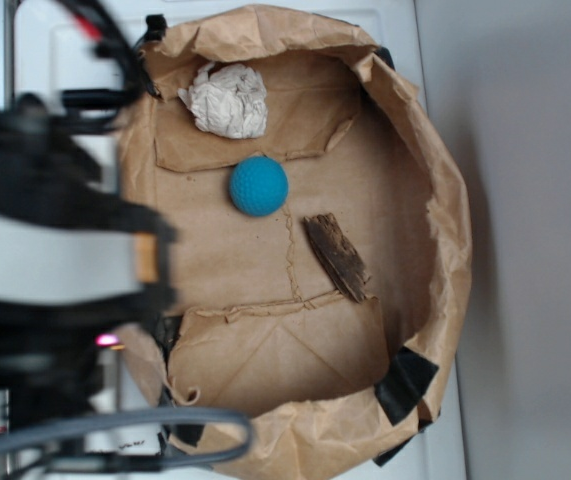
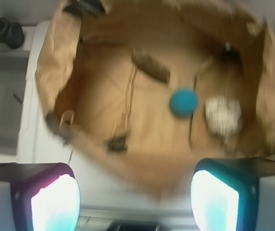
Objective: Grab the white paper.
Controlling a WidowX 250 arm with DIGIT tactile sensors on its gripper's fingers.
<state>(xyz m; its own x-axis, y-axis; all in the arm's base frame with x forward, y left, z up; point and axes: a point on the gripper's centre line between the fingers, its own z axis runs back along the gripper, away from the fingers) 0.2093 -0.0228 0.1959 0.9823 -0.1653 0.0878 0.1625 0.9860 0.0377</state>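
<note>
White paper (image 1: 227, 100) lies crumpled on the floor of the brown bag (image 1: 435, 180), close against the wall at the top of the exterior view, untouched. A blue ball (image 1: 259, 185) sits just beside it, apart by a small gap, and a dark bark-like piece (image 1: 337, 256) lies farther along the bag floor. In the wrist view, which is blurred, the paper (image 2: 222, 114) shows right of the ball (image 2: 183, 101). The hand (image 2: 135, 202) is wide open and empty, its two fingers (image 2: 55, 202) at the bottom corners, outside the bag's near rim and well apart from the paper. The bag rests on a white worktop (image 1: 445, 450).
</note>
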